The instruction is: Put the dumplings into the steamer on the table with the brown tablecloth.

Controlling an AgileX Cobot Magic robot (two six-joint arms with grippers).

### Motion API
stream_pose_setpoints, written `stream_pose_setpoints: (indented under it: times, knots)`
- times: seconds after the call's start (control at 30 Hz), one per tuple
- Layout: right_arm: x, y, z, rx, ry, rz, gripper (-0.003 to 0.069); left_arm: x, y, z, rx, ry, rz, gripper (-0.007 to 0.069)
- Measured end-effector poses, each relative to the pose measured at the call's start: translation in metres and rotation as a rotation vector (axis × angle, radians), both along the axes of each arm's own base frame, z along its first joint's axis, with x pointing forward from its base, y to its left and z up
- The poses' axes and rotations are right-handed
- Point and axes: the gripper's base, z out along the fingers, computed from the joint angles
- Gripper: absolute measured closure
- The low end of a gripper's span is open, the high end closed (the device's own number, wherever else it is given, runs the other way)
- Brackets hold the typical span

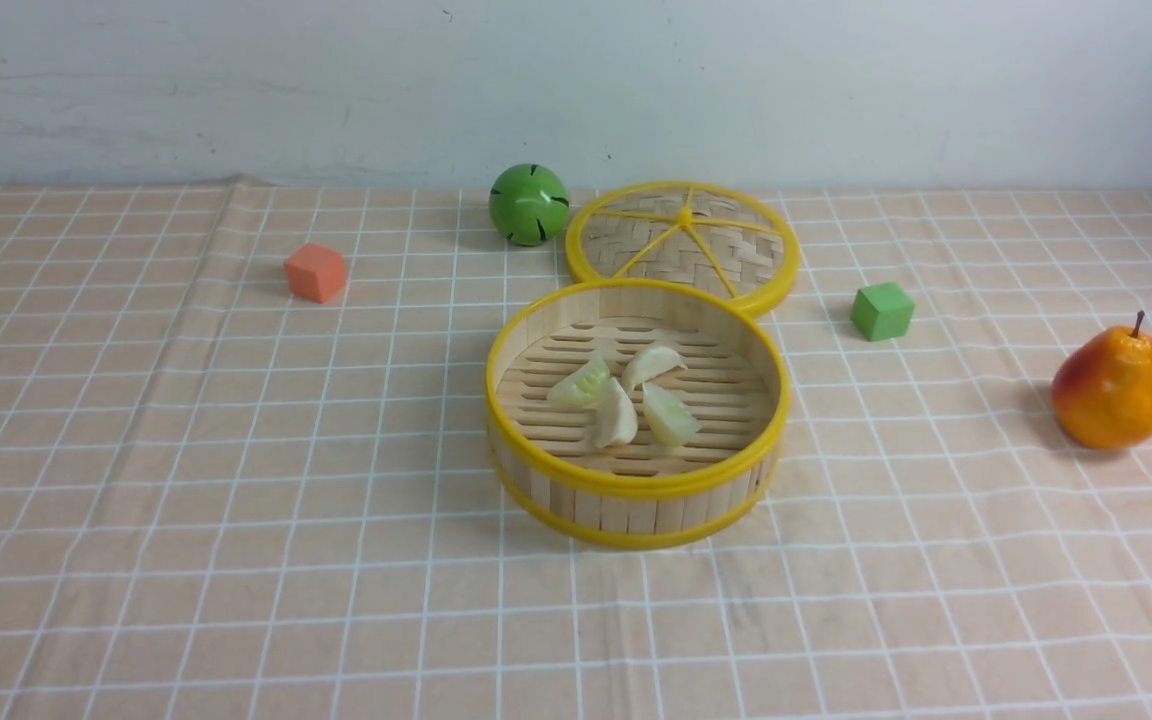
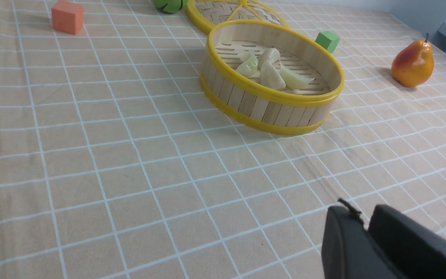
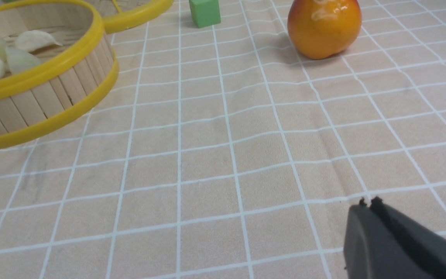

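Observation:
The steamer [image 1: 636,485] stands mid-table on the brown tablecloth [image 1: 236,480]. Several dumplings [image 1: 621,395], whitish-beige and pale green, lie together on its slatted floor; they also show in the left wrist view [image 2: 271,73] and in the right wrist view [image 3: 2,58]. My left gripper [image 2: 364,219] is part open and empty, low over bare cloth, well short of the steamer [image 2: 269,108]. My right gripper [image 3: 368,205] is shut and empty over bare cloth, to the right of the steamer [image 3: 41,104]. Neither arm shows in the front view.
The flat woven lid [image 1: 681,245] lies behind the steamer, touching its rim. A green ball [image 1: 528,204] is by the lid. An orange cube [image 1: 316,272] sits at far left, a green cube [image 1: 881,311] at right, a pear [image 1: 1113,385] at far right.

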Motion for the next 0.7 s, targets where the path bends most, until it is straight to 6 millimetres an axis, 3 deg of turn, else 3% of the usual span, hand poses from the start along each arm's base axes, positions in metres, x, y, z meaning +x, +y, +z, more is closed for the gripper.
stream_pose_setpoints:
  times: [0.27,0.3,0.43,0.7]
  knots:
    - [0.000,0.000,0.000,0.001,0.000,0.000,0.0659,0.014,-0.005,-0.015,-0.061,-0.111,0.065,0.0587]
    - [0.000,0.000,0.000,0.001,0.000,0.000,0.0658,0.018,-0.005,-0.017,-0.082,-0.163,0.117,0.0629]
    - [0.000,0.000,0.000,0.002,0.000,0.000,0.0654,0.026,-0.001,-0.027,-0.104,-0.239,0.241,0.0638]
    - [0.000,0.000,0.000,0.002,0.000,0.000,0.0643,0.036,0.013,-0.069,-0.058,-0.204,0.521,0.0638]
